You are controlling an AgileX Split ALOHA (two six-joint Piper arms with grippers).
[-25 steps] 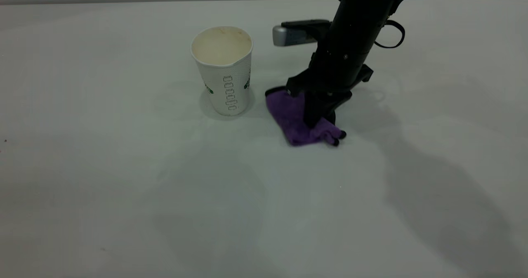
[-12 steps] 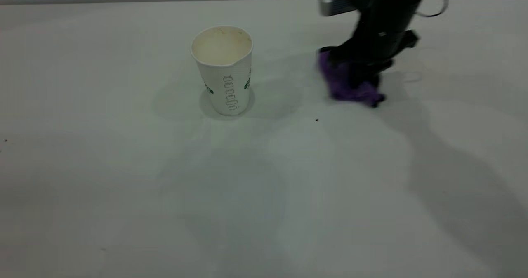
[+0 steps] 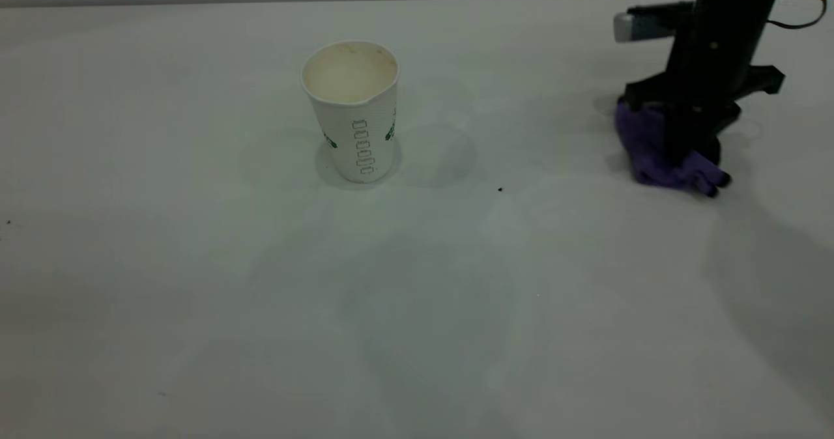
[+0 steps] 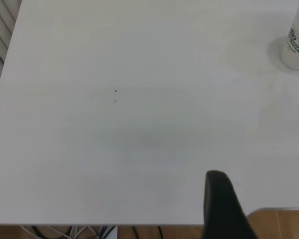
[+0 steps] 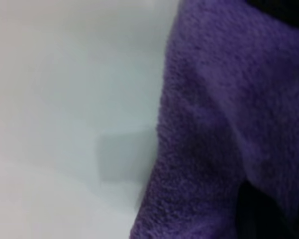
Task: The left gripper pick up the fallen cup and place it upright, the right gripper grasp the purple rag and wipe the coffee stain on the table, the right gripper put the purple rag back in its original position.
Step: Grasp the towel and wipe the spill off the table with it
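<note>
Exterior view: white table (image 3: 195, 296), upright cup (image 3: 355, 116); right gripper (image 3: 690, 155) clamps purple rag (image 3: 645, 149).

In the upper right of the exterior frame the right arm is a thick matte-black column with a small pale screw dot on its front, a silver-grey block (image 3: 635, 27) jutting from its side and a thin black cable loop (image 3: 800, 6) curving off toward the frame edge. Lower down it widens into an angular black bracket, and the right tool (image 3: 694, 155) below it ends in short black fingers. In the left wrist frame, the left tool (image 4: 224, 204) shows only as a smooth rounded black finger at the lower right.
</note>
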